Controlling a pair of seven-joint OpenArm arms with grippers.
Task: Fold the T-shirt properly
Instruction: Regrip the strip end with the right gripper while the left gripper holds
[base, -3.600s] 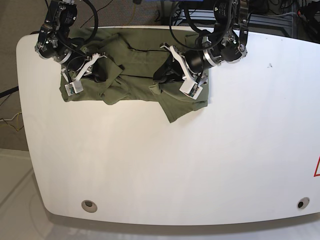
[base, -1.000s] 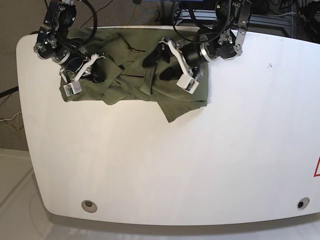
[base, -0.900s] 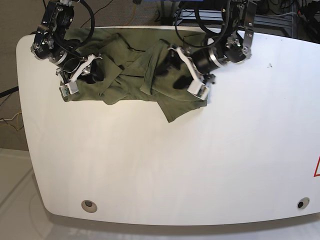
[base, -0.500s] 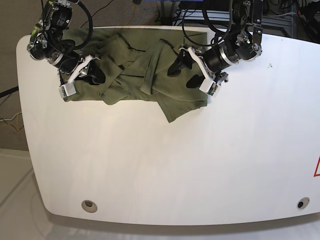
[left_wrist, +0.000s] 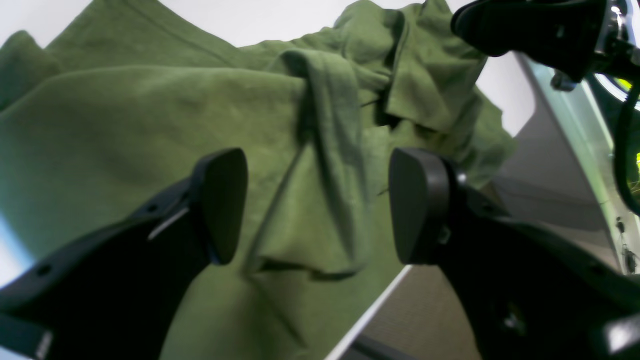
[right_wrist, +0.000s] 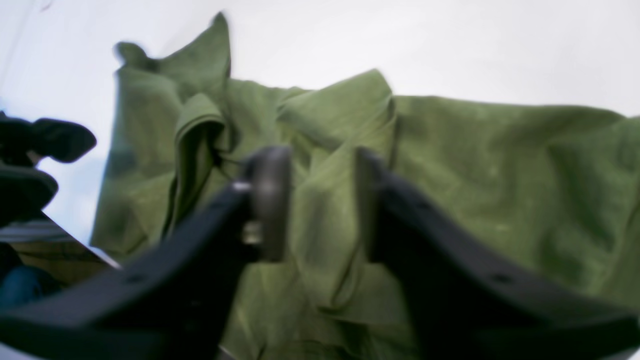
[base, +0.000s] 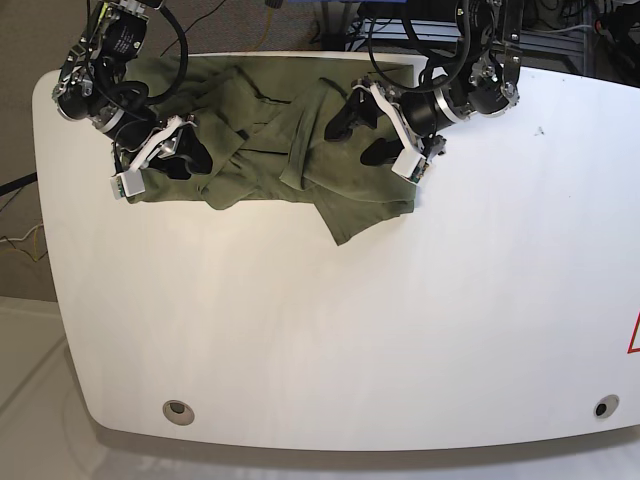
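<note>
The olive-green T-shirt (base: 260, 150) lies crumpled along the table's far edge, with folds piled across its middle. It fills the left wrist view (left_wrist: 125, 125) and the right wrist view (right_wrist: 500, 165). My left gripper (base: 362, 135) hovers over the shirt's right part. Its fingers (left_wrist: 220, 205) stand wide apart over a raised fold and hold nothing. My right gripper (base: 175, 160) is over the shirt's left end. Its fingers (right_wrist: 270, 200) stand a narrow gap apart with a ridge of cloth seen between them, not pinched. That view is blurred.
The white table (base: 350, 330) stretches bare toward the front, with two small round holes (base: 178, 409) near its front corners. The shirt lies close to the far edge (left_wrist: 370, 315). Cables and frame parts crowd behind the table (base: 400, 20).
My left gripper pushed a fold of the shirt's right part toward the middle, swung right, then came back left over it. My right gripper drifted slightly left.
</note>
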